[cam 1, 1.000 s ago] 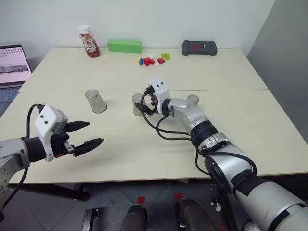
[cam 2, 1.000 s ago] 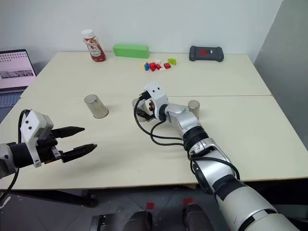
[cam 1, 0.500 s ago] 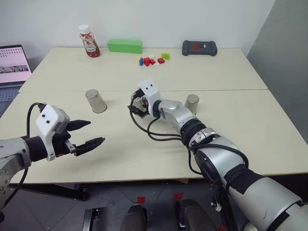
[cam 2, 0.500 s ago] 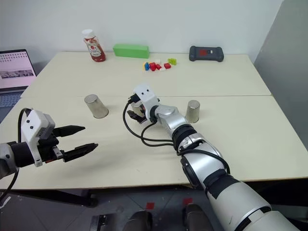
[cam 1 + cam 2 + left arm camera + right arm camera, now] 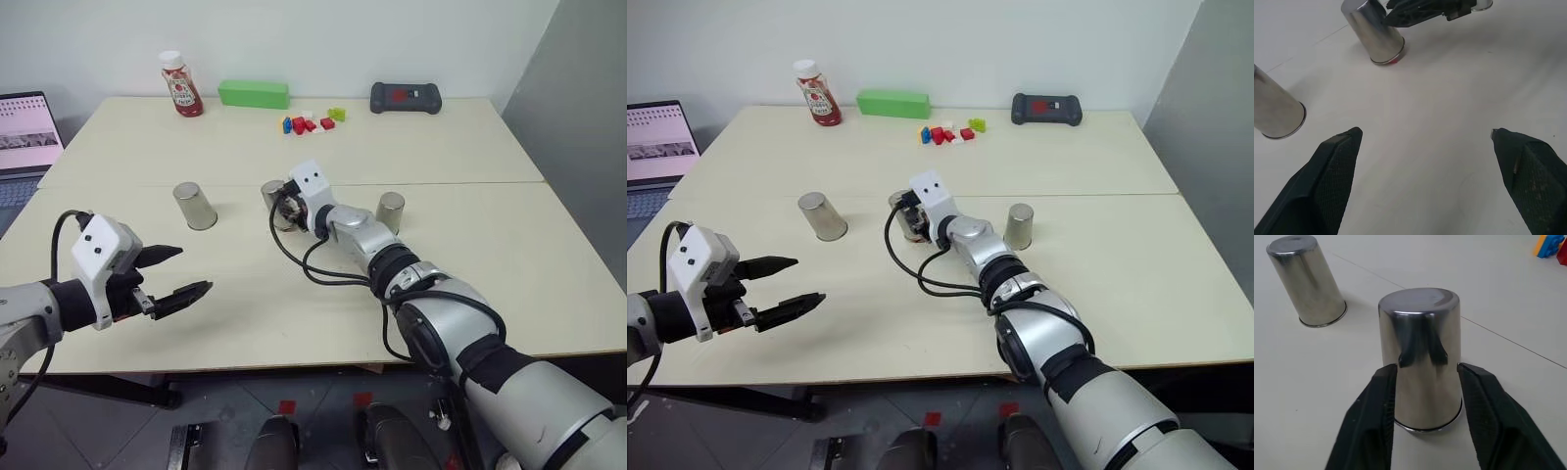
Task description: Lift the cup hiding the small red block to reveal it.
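Three upturned silver cups stand in a row on the cream table [image 5: 294, 284]. My right gripper [image 5: 1426, 366] is closing in front of the middle cup [image 5: 1420, 347]. That cup [image 5: 274, 199] still rests on the table. At its rim, the left wrist view shows a sliver of red [image 5: 1393, 60], apparently the small red block, otherwise hidden. The left cup [image 5: 195, 206] and right cup [image 5: 390, 211] stand untouched. My left gripper [image 5: 194, 270] hovers open near the table's front left, holding nothing.
Along the far edge stand a ketchup bottle [image 5: 181, 84], a green box [image 5: 254, 94], a cluster of coloured bricks [image 5: 310, 121] and a black device [image 5: 406, 97]. A laptop [image 5: 27, 132] sits off the table's left side.
My right gripper's fingers, wide apart beside the middle cup before, are closing in front of it. The right forearm swung aside, uncovering more of the right cup. The left arm has kept still.
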You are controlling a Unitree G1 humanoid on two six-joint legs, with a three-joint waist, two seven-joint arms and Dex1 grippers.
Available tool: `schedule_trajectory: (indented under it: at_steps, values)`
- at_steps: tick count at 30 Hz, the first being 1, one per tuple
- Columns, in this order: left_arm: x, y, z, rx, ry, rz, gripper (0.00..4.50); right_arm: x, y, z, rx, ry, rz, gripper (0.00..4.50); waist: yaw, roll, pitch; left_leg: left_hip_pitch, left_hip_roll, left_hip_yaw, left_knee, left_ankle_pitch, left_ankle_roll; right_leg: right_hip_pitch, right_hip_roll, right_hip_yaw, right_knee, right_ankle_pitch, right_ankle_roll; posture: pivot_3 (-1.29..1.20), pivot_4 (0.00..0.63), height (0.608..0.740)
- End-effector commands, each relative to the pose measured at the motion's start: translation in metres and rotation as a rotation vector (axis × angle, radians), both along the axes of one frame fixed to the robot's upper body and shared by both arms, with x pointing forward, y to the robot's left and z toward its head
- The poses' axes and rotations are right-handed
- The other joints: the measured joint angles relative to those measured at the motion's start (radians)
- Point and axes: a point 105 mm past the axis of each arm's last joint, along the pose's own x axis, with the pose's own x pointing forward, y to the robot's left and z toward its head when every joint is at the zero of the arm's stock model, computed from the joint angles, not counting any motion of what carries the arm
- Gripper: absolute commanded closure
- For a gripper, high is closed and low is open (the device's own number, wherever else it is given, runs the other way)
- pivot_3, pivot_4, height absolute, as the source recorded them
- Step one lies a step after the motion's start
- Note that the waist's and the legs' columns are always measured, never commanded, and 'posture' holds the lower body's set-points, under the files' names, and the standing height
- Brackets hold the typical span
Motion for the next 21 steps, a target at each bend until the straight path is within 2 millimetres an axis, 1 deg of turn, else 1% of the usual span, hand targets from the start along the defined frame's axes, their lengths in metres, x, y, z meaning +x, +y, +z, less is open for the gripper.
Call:
schedule_trajectory:
  at_steps: [1, 4, 5, 9, 15, 17, 19, 21]
  values:
    - [0.002, 0.003, 0.016, 0.037, -0.06, 0.009, 0.0, -0.01, 0.027, 0.021, 0.053, -0.033, 0.06, 3.6, 0.0, 0.0, 0.0, 0.0, 0.0, 0.0, 0.0, 0.0, 0.0, 0.0, 0.0, 0.0, 0.0, 0.0, 0.0, 0.0, 0.15, 0.74]
    - [0.002, 0.004, 0.014, 0.027, -0.058, 0.01, 0.0, -0.009, 0.025, 0.026, 0.059, -0.042, 0.069, 4.37, 0.0, 0.0, 0.0, 0.0, 0.0, 0.0, 0.0, 0.0, 0.0, 0.0, 0.0, 0.0, 0.0, 0.0, 0.0, 0.0, 0.15, 0.74]
    - [0.002, 0.003, 0.013, 0.023, -0.057, 0.009, 0.0, -0.009, 0.025, 0.027, 0.06, -0.044, 0.07, 4.48, 0.0, 0.0, 0.0, 0.0, 0.0, 0.0, 0.0, 0.0, 0.0, 0.0, 0.0, 0.0, 0.0, 0.0, 0.0, 0.0, 0.15, 0.74]
    - [0.002, 0.002, 0.012, 0.013, -0.055, 0.005, 0.0, -0.009, 0.024, 0.032, 0.068, -0.056, 0.086, 4.48, 0.0, 0.0, 0.0, 0.0, 0.0, 0.0, 0.0, 0.0, 0.0, 0.0, 0.0, 0.0, 0.0, 0.0, 0.0, 0.0, 0.15, 0.74]
    - [0.002, 0.003, 0.009, 0.005, -0.054, 0.007, 0.0, -0.014, 0.025, 0.034, 0.088, -0.065, 0.175, 4.48, 0.0, 0.0, 0.0, 0.0, 0.0, 0.0, 0.0, 0.0, 0.0, 0.0, 0.0, 0.0, 0.0, 0.0, 0.0, 0.0, 0.15, 0.74]
    - [0.003, 0.002, 0.01, 0.0, -0.056, 0.007, 0.0, -0.015, 0.024, 0.036, 0.085, -0.083, 0.194, 4.48, 0.0, 0.0, 0.0, 0.0, 0.0, 0.0, 0.0, 0.0, 0.0, 0.0, 0.0, 0.0, 0.0, 0.0, 0.0, 0.0, 0.15, 0.74]
    - [0.004, 0.001, 0.009, -0.003, -0.057, 0.003, 0.0, -0.012, 0.017, 0.041, 0.099, -0.104, 0.186, 4.48, 0.0, 0.0, 0.0, 0.0, 0.0, 0.0, 0.0, 0.0, 0.0, 0.0, 0.0, 0.0, 0.0, 0.0, 0.0, 0.0, 0.15, 0.74]
    - [0.005, 0.0, 0.01, -0.003, -0.059, -0.001, 0.0, -0.008, 0.008, 0.046, 0.116, -0.12, 0.173, 4.11, 0.001, 0.0, 0.0, 0.0, 0.0, 0.0, 0.0, 0.0, 0.0, 0.0, 0.0, 0.0, 0.0, 0.0, 0.0, 0.0, 0.15, 0.74]
